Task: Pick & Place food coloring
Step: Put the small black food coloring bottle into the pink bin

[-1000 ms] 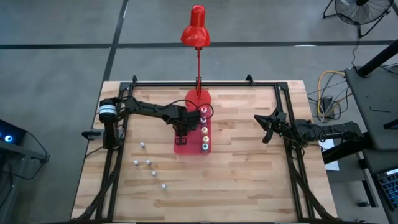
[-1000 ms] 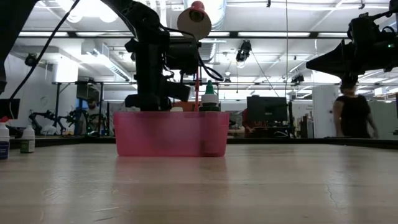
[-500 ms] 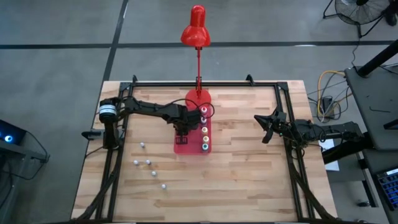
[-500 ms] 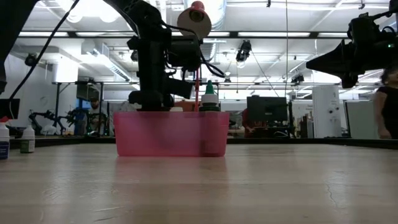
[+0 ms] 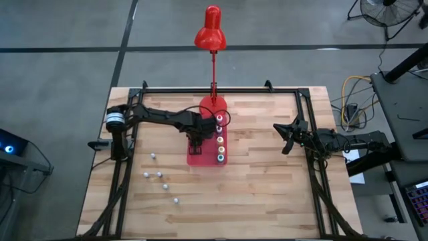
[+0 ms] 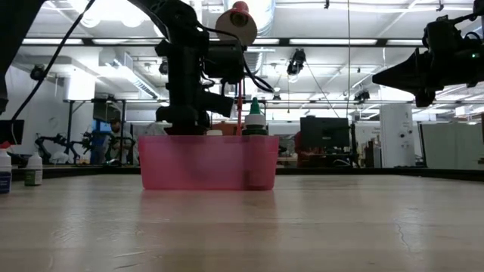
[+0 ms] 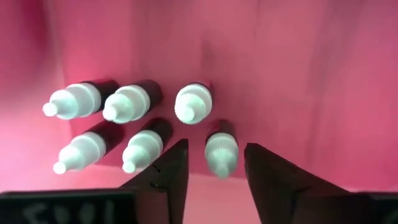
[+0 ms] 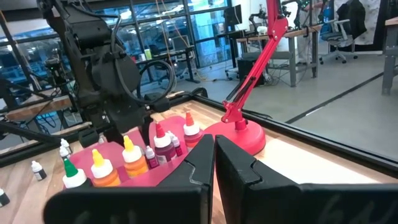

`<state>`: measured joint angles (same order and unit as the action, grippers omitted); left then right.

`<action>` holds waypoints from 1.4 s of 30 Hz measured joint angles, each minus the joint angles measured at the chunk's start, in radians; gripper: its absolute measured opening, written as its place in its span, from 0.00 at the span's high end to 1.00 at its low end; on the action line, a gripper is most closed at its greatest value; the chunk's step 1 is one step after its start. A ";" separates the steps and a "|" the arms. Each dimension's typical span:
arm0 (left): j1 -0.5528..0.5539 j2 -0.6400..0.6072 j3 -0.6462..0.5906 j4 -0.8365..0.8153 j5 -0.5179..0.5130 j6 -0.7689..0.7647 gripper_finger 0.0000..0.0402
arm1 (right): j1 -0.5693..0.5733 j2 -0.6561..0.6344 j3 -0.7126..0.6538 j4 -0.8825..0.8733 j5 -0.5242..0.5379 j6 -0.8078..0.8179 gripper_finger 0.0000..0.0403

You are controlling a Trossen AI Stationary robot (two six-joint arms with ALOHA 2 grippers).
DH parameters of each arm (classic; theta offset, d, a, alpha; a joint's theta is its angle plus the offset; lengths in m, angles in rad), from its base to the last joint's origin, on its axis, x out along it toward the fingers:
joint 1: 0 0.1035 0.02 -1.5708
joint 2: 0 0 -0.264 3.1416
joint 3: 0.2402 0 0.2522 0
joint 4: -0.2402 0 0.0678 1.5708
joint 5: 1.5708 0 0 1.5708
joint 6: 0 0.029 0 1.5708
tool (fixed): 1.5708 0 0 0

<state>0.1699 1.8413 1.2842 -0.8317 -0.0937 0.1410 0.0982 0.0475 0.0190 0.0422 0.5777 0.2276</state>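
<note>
Inside red tray (image 7: 323, 74), small bottle (image 7: 221, 151) stands upright between left tool (image 7: 214, 167) fingers.

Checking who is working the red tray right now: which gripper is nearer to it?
Left. The left gripper hangs directly over the red tray, above its small bottles. The right gripper waits well off to the tray's right.

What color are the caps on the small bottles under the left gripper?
White, clearest in the left wrist view: small bottles under the left gripper.

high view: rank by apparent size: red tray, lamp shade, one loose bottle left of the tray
1. Tray
2. Lamp shade, though it sits nearer the camera, so unsure
3. Loose bottle, clearly smallest
</note>
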 joint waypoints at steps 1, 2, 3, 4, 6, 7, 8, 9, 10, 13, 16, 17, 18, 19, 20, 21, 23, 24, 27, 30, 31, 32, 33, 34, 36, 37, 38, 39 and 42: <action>0.000 -0.006 0.000 -0.002 -0.001 0.000 0.67 | 0.000 0.000 0.000 0.000 0.000 0.000 0.98; 0.000 -0.011 0.000 -0.002 -0.003 0.000 0.65 | 0.000 0.000 0.000 0.000 0.000 0.000 0.98; 0.000 -0.014 0.001 -0.002 -0.006 -0.003 0.63 | 0.000 0.000 0.000 0.000 0.000 0.000 0.98; 0.000 -0.016 0.002 -0.004 -0.012 -0.003 0.62 | 0.000 0.000 0.000 0.000 0.000 0.000 0.98; 0.000 -0.016 0.003 -0.016 -0.021 -0.003 0.60 | 0.000 0.000 0.000 0.000 0.000 0.000 0.98; -0.001 -0.016 0.009 -0.035 -0.026 -0.003 0.60 | 0.000 0.000 0.000 0.000 0.000 0.000 0.98; -0.001 -0.017 0.016 -0.049 -0.030 -0.003 0.60 | 0.000 0.000 0.000 0.000 0.000 0.000 0.98; -0.001 -0.018 0.027 -0.062 -0.031 -0.003 0.60 | 0.000 0.000 0.000 0.000 0.000 0.000 0.98; -0.001 -0.019 0.039 -0.071 -0.034 -0.003 0.59 | 0.000 0.000 0.000 0.000 0.000 0.000 0.98; -0.001 -0.027 0.073 -0.113 -0.052 -0.004 0.59 | 0.000 0.000 0.000 0.000 0.000 0.000 0.98; -0.001 -0.043 0.124 -0.144 -0.096 -0.025 0.59 | 0.000 0.000 0.000 0.000 0.000 0.000 0.98; -0.001 -0.049 0.141 -0.173 -0.111 -0.040 0.59 | 0.000 0.000 0.000 0.000 0.000 0.000 0.98; -0.001 -0.053 0.162 -0.196 -0.124 -0.059 0.59 | 0.000 0.000 0.000 0.000 0.000 0.000 0.98; -0.001 -0.060 0.186 -0.218 -0.133 -0.086 0.59 | 0.000 0.000 0.000 0.000 0.000 0.000 0.98; -0.002 -0.066 0.206 -0.249 -0.140 -0.118 0.59 | 0.000 0.001 0.000 0.000 0.000 0.000 0.98; -0.005 -0.072 0.228 -0.286 -0.145 -0.156 0.59 | 0.000 0.001 0.000 0.000 0.000 0.000 0.98; -0.013 -0.089 0.266 -0.361 -0.146 -0.250 0.59 | 0.000 0.000 0.000 0.000 0.000 0.000 0.98; -0.018 -0.096 0.282 -0.392 -0.146 -0.311 0.59 | 0.000 0.000 0.000 0.000 0.000 0.000 0.98; -0.032 -0.111 0.309 -0.513 -0.145 -0.521 0.59 | 0.000 0.000 0.000 0.000 0.000 0.000 0.98; -0.049 -0.134 0.295 -0.606 -0.145 -0.728 0.59 | -0.001 0.000 0.000 0.000 0.000 0.000 0.98; -0.056 -0.145 0.281 -0.634 -0.144 -0.791 0.59 | -0.001 0.000 0.000 0.000 0.000 0.000 0.98; -0.063 -0.157 0.262 -0.658 -0.144 -0.846 0.59 | -0.001 0.000 0.000 0.000 0.000 0.000 0.98; -0.071 -0.172 0.239 -0.667 -0.143 -0.894 0.59 | -0.001 0.000 0.000 0.000 0.000 0.000 0.98; -0.080 -0.187 0.212 -0.671 -0.143 -0.941 0.59 | -0.001 0.001 0.000 0.000 0.000 0.000 0.98; -0.095 -0.226 0.154 -0.665 -0.129 -1.035 0.59 | -0.001 0.001 0.000 0.000 0.000 0.000 0.98; -0.103 -0.246 0.125 -0.665 -0.121 -1.080 0.59 | -0.001 0.001 0.000 0.000 0.000 0.000 0.98; -0.110 -0.267 0.095 -0.664 -0.114 -1.119 0.59 | -0.001 0.001 0.000 0.000 0.000 0.000 0.98; -0.116 -0.289 0.065 -0.661 -0.101 -1.157 0.59 | -0.001 0.001 0.000 0.000 0.000 0.000 0.98; -0.135 -0.351 -0.024 -0.646 -0.082 -1.251 0.59 | -0.001 0.001 0.000 0.000 0.000 0.000 0.98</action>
<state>0.0353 1.4908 1.2605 -1.4779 -0.1753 -1.1098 0.0975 0.0483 0.0193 0.0420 0.5781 0.2276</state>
